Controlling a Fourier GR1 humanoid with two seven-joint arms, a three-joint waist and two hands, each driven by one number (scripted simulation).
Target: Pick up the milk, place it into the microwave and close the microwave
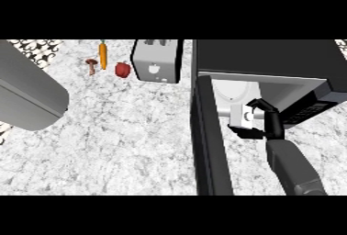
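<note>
The microwave [271, 57] stands at the right with its door [207, 137] swung wide open, seen edge-on. My right hand [270, 120] is shut on the milk [243, 118], a white carton. It holds the carton at the mouth of the oven, just in front of the white turntable plate [234, 92]. The control panel [313, 106] lies right of the hand. At the left edge a large grey forearm [27, 92] shows, but its hand is out of view.
A toaster [157, 62] stands left of the microwave at the back. Further left lie a red pepper [122, 69], a mushroom [91, 66] and a carrot [103, 55]. Marble counter [122, 147] spreads left of the door.
</note>
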